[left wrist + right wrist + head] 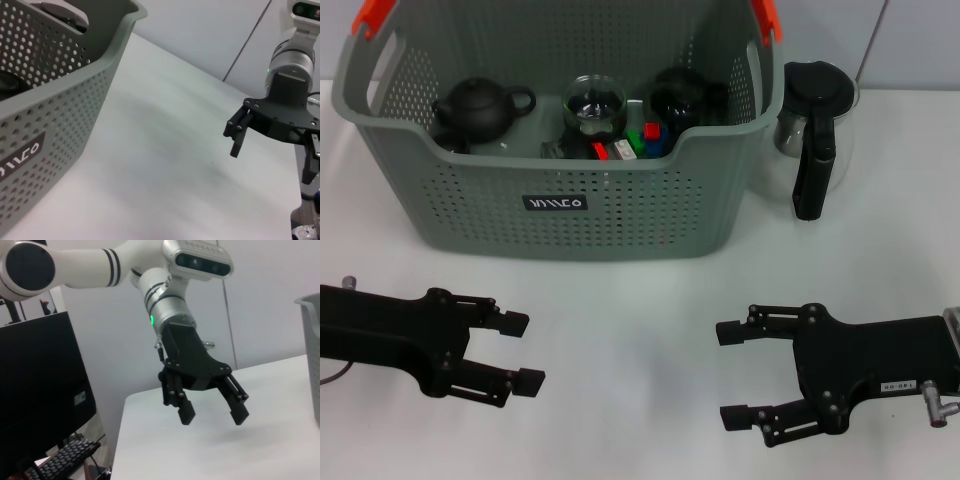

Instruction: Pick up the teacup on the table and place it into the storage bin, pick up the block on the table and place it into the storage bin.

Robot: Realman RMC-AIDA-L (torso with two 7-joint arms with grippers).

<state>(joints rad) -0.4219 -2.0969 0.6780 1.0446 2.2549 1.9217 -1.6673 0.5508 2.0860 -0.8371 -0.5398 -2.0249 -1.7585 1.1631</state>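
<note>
The grey perforated storage bin [620, 215] stands at the back of the white table, and its wall [60, 115] fills one side of the left wrist view. Inside it are a glass teacup [593, 106] and small red, green and blue blocks [638, 140]. No teacup or block shows on the table top. My left gripper [523, 352] hovers open and empty in front of the bin's left half, also visible as the left gripper [214, 417]. In front of the bin's right half, my right gripper [732, 375] is open and empty.
A black teapot [478, 108] and another dark vessel [680, 95] also lie in the bin. A glass kettle with a black handle [815, 125] stands right of the bin. The table edge [295, 200] lies behind the right gripper [270, 167].
</note>
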